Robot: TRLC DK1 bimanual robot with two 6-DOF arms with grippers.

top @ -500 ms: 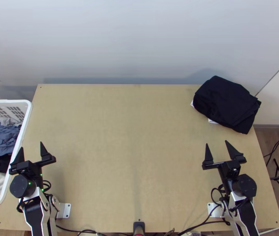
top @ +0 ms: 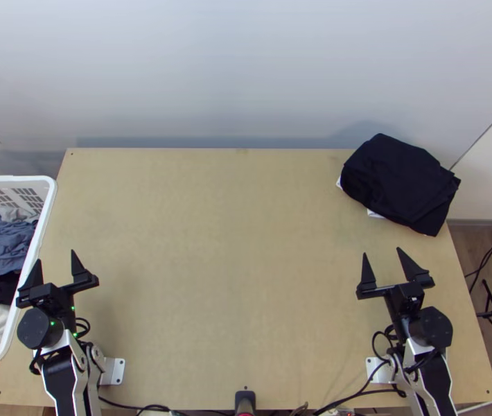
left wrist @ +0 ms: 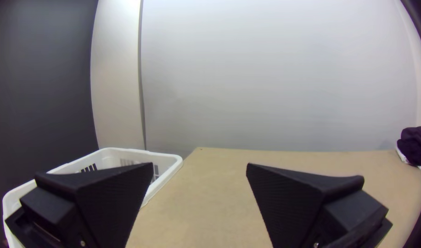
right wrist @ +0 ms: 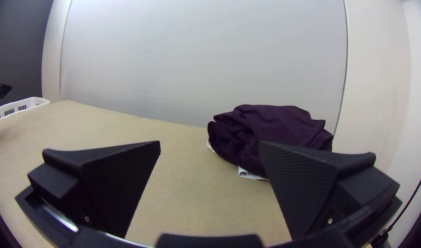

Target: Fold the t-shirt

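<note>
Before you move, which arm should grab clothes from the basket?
Left, probably: the left gripper is open near the white laundry basket, while the right gripper is across the table.

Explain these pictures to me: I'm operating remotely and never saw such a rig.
The left robot arm ends in the left pincer, the right arm in the right pincer, both open and empty. The top view looks down from above the wooden table's near edge; each wrist view comes from that arm's wrist. A folded black cloth lies over white cloth at the far right corner; whether it's a t-shirt, I can't tell. At left, a white laundry basket holds bunched clothes.
</note>
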